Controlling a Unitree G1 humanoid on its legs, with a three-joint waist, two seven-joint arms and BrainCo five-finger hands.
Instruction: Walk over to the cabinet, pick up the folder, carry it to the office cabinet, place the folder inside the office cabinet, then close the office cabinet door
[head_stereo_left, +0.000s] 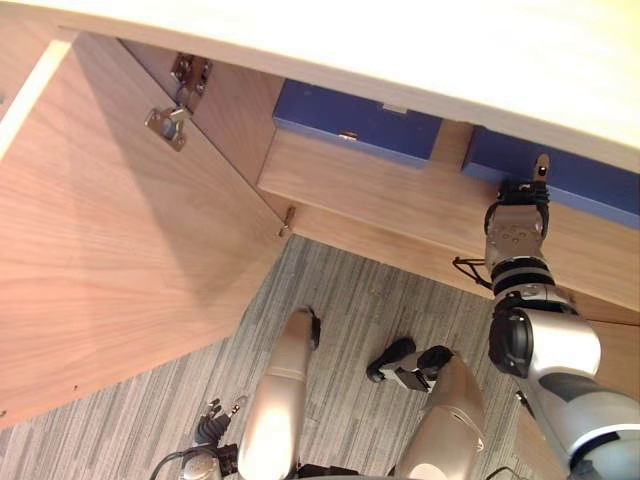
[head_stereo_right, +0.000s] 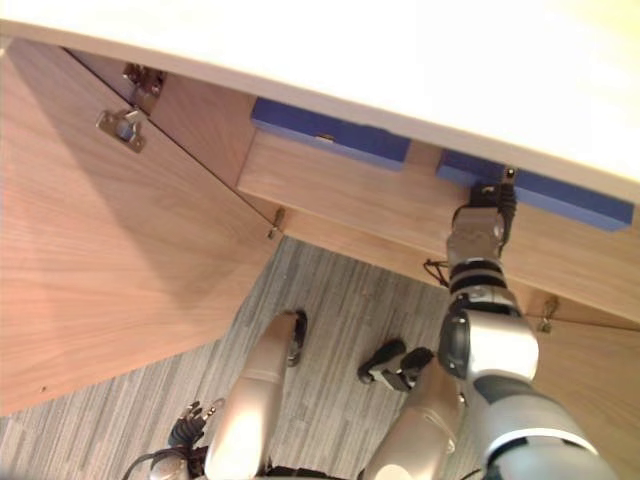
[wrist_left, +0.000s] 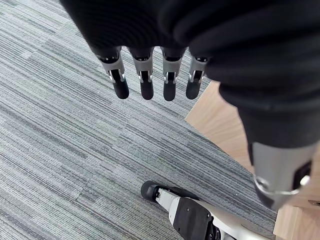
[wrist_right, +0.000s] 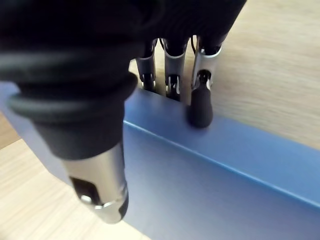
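While the right hand (head_stereo_left: 516, 228) reaches into the office cabinet (head_stereo_left: 250, 120), the blue folder (head_stereo_left: 585, 186) sits on the wooden shelf (head_stereo_left: 400, 195) inside, at the right end under the pale cabinet top (head_stereo_left: 450, 50). Right hand state: fingers (wrist_right: 200, 107) straight, not curled. One dark tip rests on the folder's top edge and the others pass behind that edge. The thumb (wrist_right: 102, 192) is out straight on the near side, over the folder's face; cannot tell if it touches. No clamp visible.

A second blue folder (head_stereo_left: 358, 124) is on the same shelf further left, only slightly apart from the first, with nothing touching it.

The cabinet door (head_stereo_left: 110, 260) is swung wide open on the left, inner face toward the camera, with a metal hinge (head_stereo_left: 168, 124) on it near the top.

The left hand (wrist_left: 145, 82) hangs low by the robot's side over the grey striped carpet (head_stereo_left: 350, 290), fingers straight and slightly apart, holding nothing. A wooden panel edge (wrist_left: 220, 120) shows just past its fingertips.
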